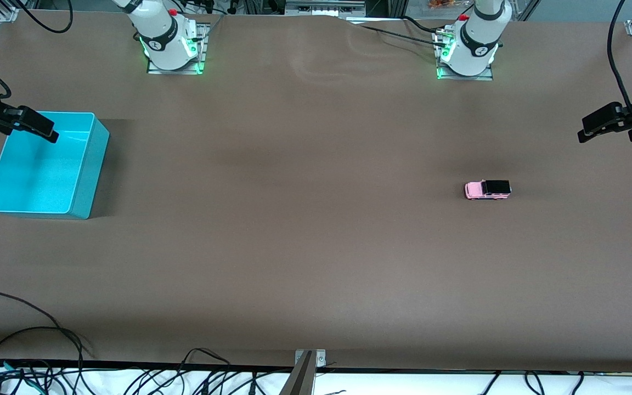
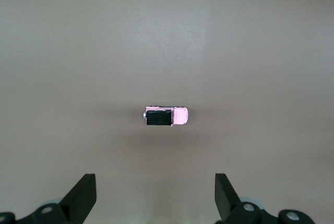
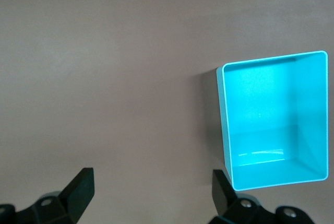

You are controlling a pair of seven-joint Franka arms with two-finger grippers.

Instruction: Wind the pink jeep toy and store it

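Brown table (image 1: 316, 247), matte and wide, faintly rippled up by the arm bases. Turquoise bin (image 1: 36, 164) next in size: smooth glossy plastic, rectangular with rounded corners, open-topped and with nothing in it, set at the right arm's end of the table.

Every place below taken from that bin.

Right gripper (image 1: 30, 125) up in the air over the bin's rim toward the arm bases, black fingers spread wide apart, nothing between them; waiting. Left gripper (image 1: 604, 129) well apart from the bin, over the left arm's end of the table, fingers likewise spread wide and holding nothing.

Pink jeep toy (image 1: 487, 190) well apart from the bin, toward the left arm's end, on its wheels on the bare table, touched by neither gripper. Tiny and boxy: light pink body, ribbed black roof, dark wheels, hard plastic by the look.

Step in hand, as judged: the very start, winding not yet begun, storing untouched. Next move likely the left gripper's: down over the jeep, fingers closing across its narrow sides, square to the body, since so small and slick a shape could easily skid or twist out.
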